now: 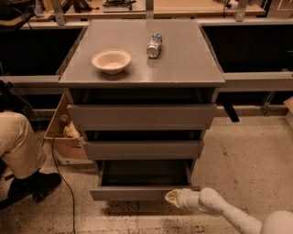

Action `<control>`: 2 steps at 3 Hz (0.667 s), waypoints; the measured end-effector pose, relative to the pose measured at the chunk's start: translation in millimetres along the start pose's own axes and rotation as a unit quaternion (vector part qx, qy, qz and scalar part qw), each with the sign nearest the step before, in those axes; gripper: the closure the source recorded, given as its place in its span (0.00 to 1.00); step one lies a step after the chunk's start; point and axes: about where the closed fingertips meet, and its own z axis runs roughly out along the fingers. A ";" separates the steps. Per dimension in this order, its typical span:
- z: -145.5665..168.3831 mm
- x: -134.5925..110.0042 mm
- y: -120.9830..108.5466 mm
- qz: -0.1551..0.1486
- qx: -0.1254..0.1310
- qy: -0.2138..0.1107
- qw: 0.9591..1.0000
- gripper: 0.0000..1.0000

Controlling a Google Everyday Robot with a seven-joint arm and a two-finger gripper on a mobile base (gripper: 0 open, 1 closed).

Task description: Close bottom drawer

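One plain grey handleless bottom drawer [137, 193] stands pulled out.
White gripper [174, 198] meets its front at 4 o'clock; how wide, I cannot tell.

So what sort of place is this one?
Likely a lab or workshop: grey drawer cabinet on speckled floor, workbenches behind, cardboard box alongside. The tool is at the front of the open bottom drawer.

Cabinet top [183, 64] bears a bowl [111, 61] and a lying can [154, 45]; gripper [172, 197] at bottom drawer [130, 193].
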 end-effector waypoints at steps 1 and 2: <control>8.8 9.5 -9.0 0.002 0.012 -0.015 1.000 1.00; 24.6 5.9 -19.4 -0.008 0.014 -0.041 0.999 1.00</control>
